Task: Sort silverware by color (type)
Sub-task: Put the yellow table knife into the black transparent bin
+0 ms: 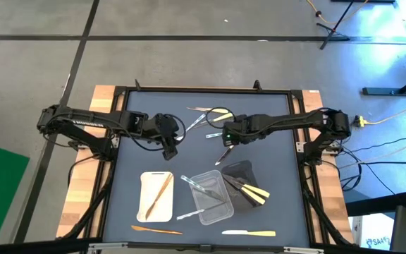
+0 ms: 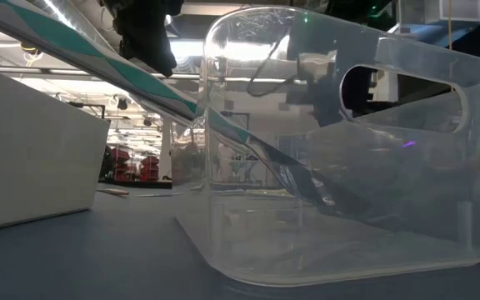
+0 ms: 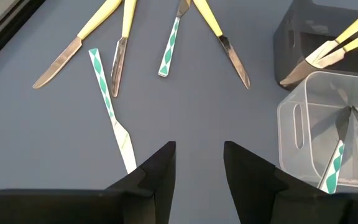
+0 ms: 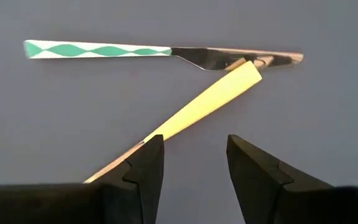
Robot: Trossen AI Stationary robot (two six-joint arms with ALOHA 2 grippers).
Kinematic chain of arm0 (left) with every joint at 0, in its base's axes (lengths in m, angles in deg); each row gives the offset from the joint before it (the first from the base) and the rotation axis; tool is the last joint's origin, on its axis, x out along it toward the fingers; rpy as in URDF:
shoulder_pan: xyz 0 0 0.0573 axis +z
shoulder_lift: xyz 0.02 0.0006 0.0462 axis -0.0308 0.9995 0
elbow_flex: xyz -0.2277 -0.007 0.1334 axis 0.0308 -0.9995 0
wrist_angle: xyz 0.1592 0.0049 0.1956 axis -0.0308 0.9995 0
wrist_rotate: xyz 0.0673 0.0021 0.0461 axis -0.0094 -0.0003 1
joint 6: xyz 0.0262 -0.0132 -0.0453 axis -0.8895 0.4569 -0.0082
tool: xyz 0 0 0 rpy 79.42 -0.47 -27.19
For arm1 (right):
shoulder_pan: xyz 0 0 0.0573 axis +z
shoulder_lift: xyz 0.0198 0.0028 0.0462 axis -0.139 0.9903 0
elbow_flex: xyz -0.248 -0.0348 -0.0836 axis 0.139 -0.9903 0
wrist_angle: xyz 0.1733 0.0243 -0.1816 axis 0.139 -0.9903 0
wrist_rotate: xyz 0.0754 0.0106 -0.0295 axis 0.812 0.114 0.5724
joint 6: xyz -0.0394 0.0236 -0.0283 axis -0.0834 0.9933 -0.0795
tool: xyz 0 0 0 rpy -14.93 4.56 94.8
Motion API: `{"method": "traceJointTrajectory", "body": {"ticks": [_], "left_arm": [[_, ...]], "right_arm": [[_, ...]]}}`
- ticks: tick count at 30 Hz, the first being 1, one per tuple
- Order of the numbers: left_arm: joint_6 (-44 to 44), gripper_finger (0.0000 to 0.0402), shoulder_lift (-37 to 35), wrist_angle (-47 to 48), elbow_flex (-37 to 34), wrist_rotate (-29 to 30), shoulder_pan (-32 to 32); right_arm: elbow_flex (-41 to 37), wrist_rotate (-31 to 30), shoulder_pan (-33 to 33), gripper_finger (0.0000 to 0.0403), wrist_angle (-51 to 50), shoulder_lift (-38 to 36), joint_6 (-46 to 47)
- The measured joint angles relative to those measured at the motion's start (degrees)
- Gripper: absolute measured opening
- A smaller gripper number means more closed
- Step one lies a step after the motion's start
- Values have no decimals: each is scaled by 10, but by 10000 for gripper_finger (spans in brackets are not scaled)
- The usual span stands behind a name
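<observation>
Left gripper: the left gripper [image 1: 170, 149] hovered over bare mat at about 10 o'clock from table centre, fingers [image 3: 157, 177] apart, nothing between them.
Right gripper: the right gripper [image 1: 225, 140] hung just past table centre toward 12 o'clock, fingers [image 4: 143, 163] spread and empty, directly above a yellow-handled knife [image 4: 197, 106].
Knife under right gripper: its yellow handle tip lay across the blade of a green-patterned knife [image 4: 104, 51], the two touching.
Loose cluster: more silverware [image 1: 206, 116] lay scattered at 12 o'clock, near the far edge of the mat, between the two arms.
White tray: the white tray [image 1: 145, 206] sat at 8 o'clock and held a wooden utensil [image 1: 162, 193] lying diagonally.
Clear tray: the clear tray [image 1: 220, 210] sat at 6 o'clock with green-patterned pieces [image 1: 197, 185] inside, one leaning over its rim.
Black tray: the black tray [image 1: 240, 169] sat at 5 o'clock, touching the clear one, holding yellow-handled pieces [image 1: 254, 193].
Near-edge strays: a wooden knife [image 1: 155, 230] lay at 7 o'clock by the near edge; a yellow-handled utensil [image 1: 251, 233] lay at 5 o'clock, well apart from it.
Low view: the clear tray's wall filled the foreground, a patterned handle [image 2: 98, 62] slanting into it.
</observation>
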Motion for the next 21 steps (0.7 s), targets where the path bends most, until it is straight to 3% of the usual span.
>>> {"method": "traceJointTrajectory", "body": {"ticks": [13, 21], "left_arm": [[0, 129, 0, 0, 0, 0, 0], [-1, 129, 0, 2, 0, 21, -12]], "right_arm": [[0, 0, 0, 163, 17, 61, 134], [0, 0, 0, 163, 34, 88, 160]]}}
